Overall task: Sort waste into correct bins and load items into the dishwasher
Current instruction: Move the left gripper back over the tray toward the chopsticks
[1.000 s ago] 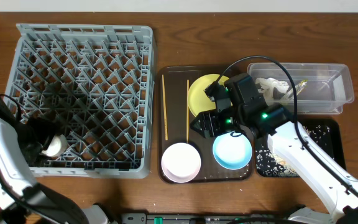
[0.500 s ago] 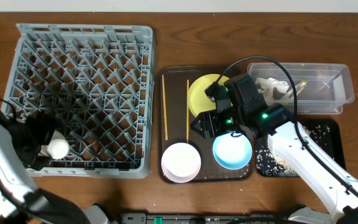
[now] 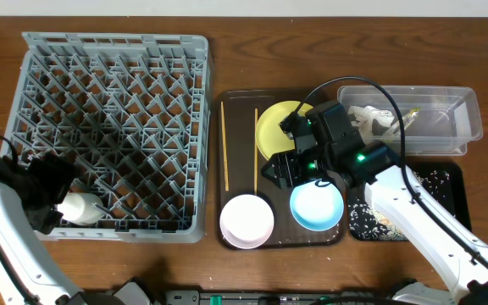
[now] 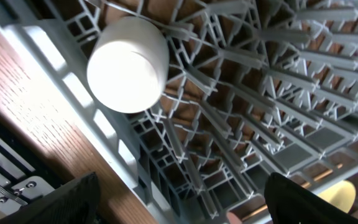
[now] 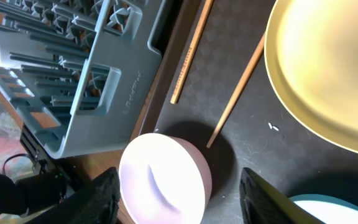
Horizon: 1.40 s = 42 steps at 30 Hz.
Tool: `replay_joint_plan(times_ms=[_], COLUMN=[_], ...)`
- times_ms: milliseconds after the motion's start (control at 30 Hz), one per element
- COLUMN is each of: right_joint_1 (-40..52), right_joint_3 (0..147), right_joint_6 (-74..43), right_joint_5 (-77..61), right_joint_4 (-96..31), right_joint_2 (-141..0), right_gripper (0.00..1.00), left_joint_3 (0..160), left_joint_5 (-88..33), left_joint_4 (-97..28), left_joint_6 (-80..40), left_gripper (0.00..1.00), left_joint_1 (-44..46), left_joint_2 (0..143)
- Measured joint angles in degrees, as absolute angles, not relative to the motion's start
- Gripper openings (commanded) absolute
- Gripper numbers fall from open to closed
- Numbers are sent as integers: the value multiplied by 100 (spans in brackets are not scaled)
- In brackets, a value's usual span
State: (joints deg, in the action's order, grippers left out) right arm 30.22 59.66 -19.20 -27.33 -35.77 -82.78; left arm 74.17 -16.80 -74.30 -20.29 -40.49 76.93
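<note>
Left gripper (image 4: 185,202): fingers spread wide, holding nothing.
Small white cup (image 4: 128,64): on its side in the grey dish rack (image 4: 241,106), just ahead of the fingertips.
Right gripper (image 5: 182,199): spread over the white bowl (image 5: 163,180), with the chopsticks (image 5: 238,93) ahead.

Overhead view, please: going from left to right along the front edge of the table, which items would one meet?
In order: white cup lying in the grey rack → white bowl → blue bowl → black tray.
</note>
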Motion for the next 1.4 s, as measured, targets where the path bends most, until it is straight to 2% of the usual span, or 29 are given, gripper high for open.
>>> replay_joint_plan(times_ms=[167,233,300,433,633,833,1067,1300,1400], right_joint_1=[3131,3304,3581,3618,3618,3614,3192,2845,2818], right_joint_3=[5966,5966,5966,5966,5964,5964,5964,5964,5966], right_joint_6=[-1865,-1844,-1881,-2257,-2453,-2639,-3251,-3448,-3472], right_joint_5=[-2665,-2519,-2126,-1433,-1103,-781,-464,-489,-510], right_joint_4=[-3559,-3662,-3846,-3887,-3632,-3857,-3986,-4154,-4278], right_joint_2=[-8278,-8278,-8278,-8278,-8278,-8278,-8272,-7990,-7931], right_gripper=[59,59,58,58,54,55,57,70,72], left_joint_3=[7417,7417,7417,7430,7430,7428,7258,7148,7126], left_joint_5=[-2174,-2364,-2543,-2307,-1756,-1332,-1197,-1157,-1160], left_joint_4=[-7238,-7161,-7190,-7293,-7286,-6908,-5730,-4707,-4442], left_joint_6=[-1393,-1041,-580,-255,-276,-502,-904,-1081,-1098], left_gripper=[85,85,85,85,85,84,72,65,61], left_joint_1=[-3308,-2661,-1546,143,1645,2213,2445,2877,3000], left_joint_2=[7655,7564,7334,7185,7210,7240,7284,8246,8925])
